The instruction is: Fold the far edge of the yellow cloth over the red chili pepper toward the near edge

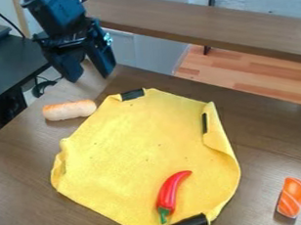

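Black at the gripper [90, 76], hangs with jaws spread wide and empty, nearest the bread roll [69, 110] on the worktop [23, 168], beside the yellow cloth [117, 151]. Shows a red chili [170, 191] on that cloth and, well apart, orange sushi [293, 197].

On the table [22, 193] lies the cloth [129, 145]; the pepper [169, 192] lies on its near part, the bread roll [69, 110] beside its far left edge, the sushi [292, 197] apart, to its near right.
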You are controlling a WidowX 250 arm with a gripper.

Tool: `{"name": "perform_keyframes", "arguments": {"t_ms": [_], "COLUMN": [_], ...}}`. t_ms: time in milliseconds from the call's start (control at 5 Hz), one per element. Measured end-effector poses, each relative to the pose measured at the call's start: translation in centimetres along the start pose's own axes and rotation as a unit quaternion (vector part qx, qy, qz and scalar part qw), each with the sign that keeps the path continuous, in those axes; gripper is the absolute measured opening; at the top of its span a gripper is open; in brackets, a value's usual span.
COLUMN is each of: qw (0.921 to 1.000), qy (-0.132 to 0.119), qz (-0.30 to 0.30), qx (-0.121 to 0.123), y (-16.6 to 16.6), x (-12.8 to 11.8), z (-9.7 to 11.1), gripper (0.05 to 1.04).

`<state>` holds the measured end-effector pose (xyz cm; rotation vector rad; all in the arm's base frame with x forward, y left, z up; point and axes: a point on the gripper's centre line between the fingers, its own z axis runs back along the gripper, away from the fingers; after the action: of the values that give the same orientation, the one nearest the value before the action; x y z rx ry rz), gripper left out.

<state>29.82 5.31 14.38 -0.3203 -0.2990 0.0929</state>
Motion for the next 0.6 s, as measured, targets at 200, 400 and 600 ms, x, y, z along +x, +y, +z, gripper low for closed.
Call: {"name": "perform_keyframes", "arguments": {"t_ms": [200,400,600], "qw": [0.9999,0.9993,0.9993], "qy": [0.012,0.020,0.021], "qz": [0.006,-0.014,-0.014], "qx": [-0.001,0.028,0.028], "y": [0.26,-0.01,-0.12], "x": [-0.25,-0.22,-0.22], "z": [-0.70,-1.22,-1.26], "gripper": [0.999,0.999,0.999]}}
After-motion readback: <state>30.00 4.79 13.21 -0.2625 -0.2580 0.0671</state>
